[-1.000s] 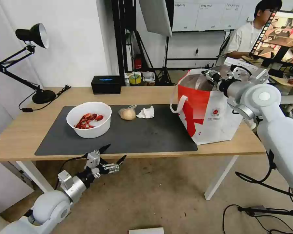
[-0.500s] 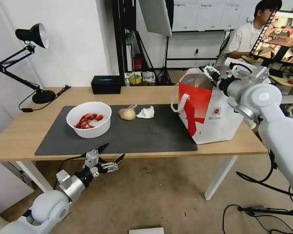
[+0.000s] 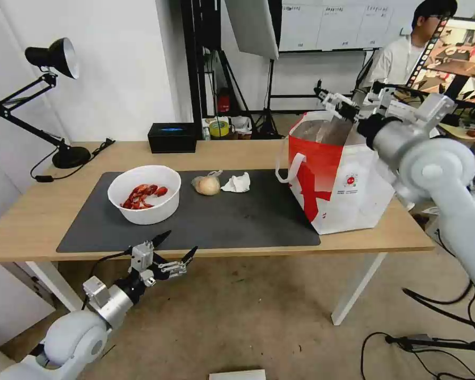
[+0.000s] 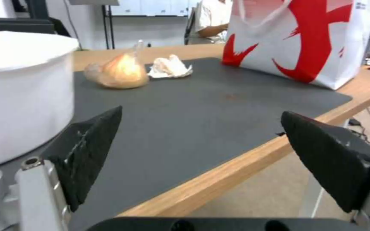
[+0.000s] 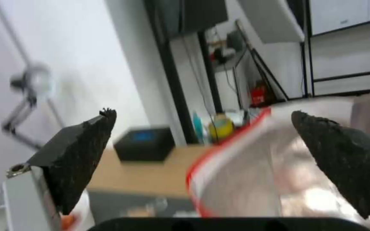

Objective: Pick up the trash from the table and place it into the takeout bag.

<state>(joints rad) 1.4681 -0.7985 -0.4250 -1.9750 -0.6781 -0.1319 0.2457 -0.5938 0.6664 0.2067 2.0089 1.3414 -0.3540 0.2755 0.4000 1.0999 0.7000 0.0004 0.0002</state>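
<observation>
right gripper [image 3: 336, 103] hangs above the open mouth of the takeout bag [image 3: 343, 182], a large boxy red-and-white tote with silver foil lining, white strap handles and a small round red logo. its black fingers [image 5: 80, 154] are spread wide with nothing between them; in the right wrist view the red rim and foil inside of the bag lie below the fingertips. the bag stands on the right part of the table [image 3: 31, 219], a long rectangular one with a light wood top and white legs, partly on the right end of the large dark grey mat [image 3: 237, 221].

left gripper [image 3: 175, 248] sits low, in front of the table's near edge and a little above the level of the top, near the mat's left part. its two black fingers [image 4: 88, 150] are wide apart and hold nothing.

trash lies on the mat. a white round bowl [image 3: 144, 194] with red shellfish scraps stands at the mat's left part, closest to the left gripper. beyond it toward the bag lies a clear bag around a beige lump [image 3: 206, 184], and just beside that a crumpled white tissue [image 3: 237, 182], the two close together near the mat's far edge and well apart from the takeout bag.

a black box with a blue mark [image 3: 172, 137] rests at the table's far edge behind the bowl, off the mat. a black desk lamp [image 3: 53, 58] on a jointed arm stands on the table's far left corner.
</observation>
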